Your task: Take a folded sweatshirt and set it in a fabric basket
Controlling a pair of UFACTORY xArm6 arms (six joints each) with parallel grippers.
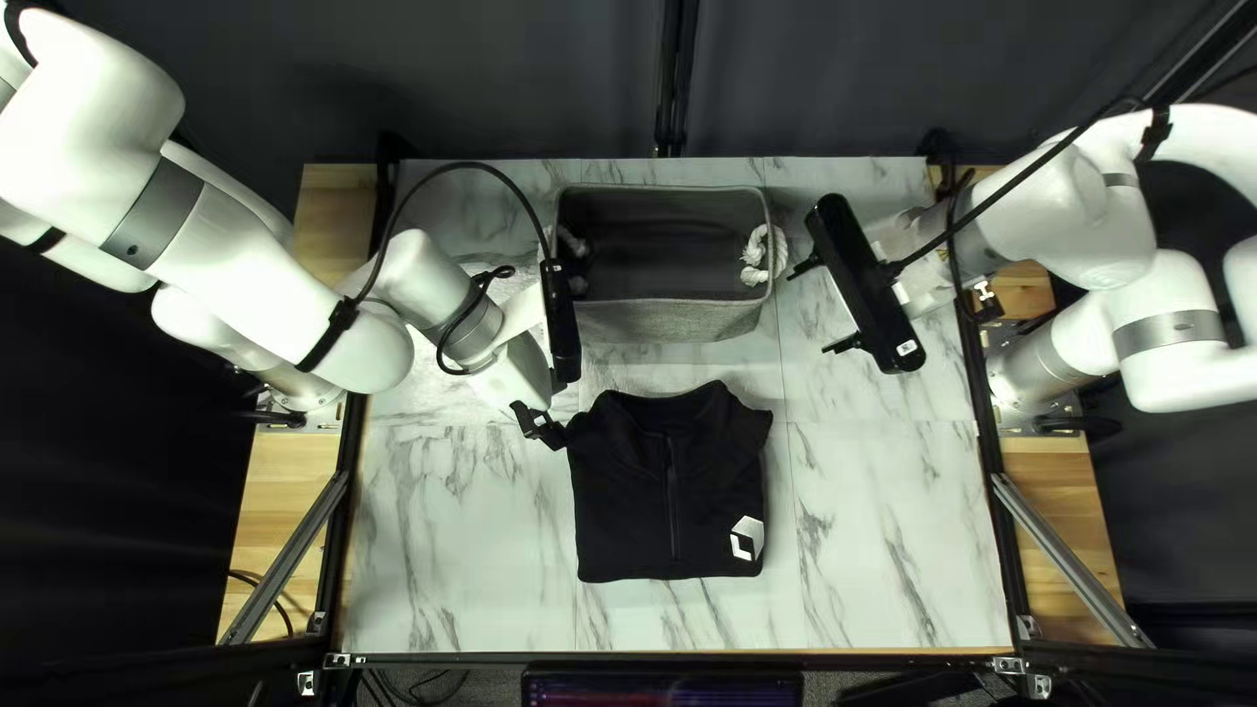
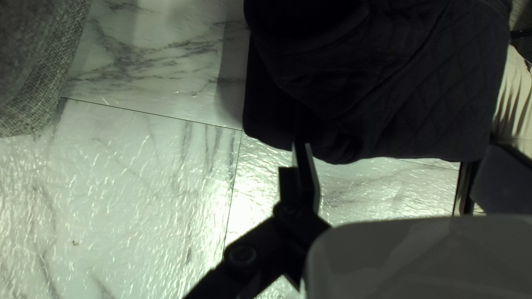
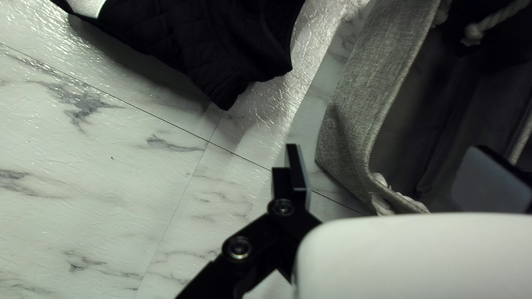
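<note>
The folded black sweatshirt [image 1: 622, 511] lies flat on the table, collar toward the fabric basket. Behind it stands the grey fabric basket [image 1: 674, 321], its inside dark, with rope handles. My left gripper [image 1: 561, 426] is at the sweatshirt's left shoulder corner. In the left wrist view, the gripper [image 2: 399, 158] has its fingers wide apart, one tip overlapping the edge of the sweatshirt [image 2: 410, 105]; contact cannot be told. My right gripper [image 1: 815, 308] hangs open right of the basket. In the right wrist view, this gripper [image 3: 385, 158] holds nothing; the sweatshirt [image 3: 183, 39] and basket [image 3: 360, 105] are ahead.
Marble-patterned table [image 1: 891, 537] shows left and right of the sweatshirt. Black frame bars run along the table's sides, and a monitor [image 1: 661, 688] stands beyond the near edge. Pale wrinkled cloth [image 2: 512, 99] shows past the sweatshirt in the left wrist view.
</note>
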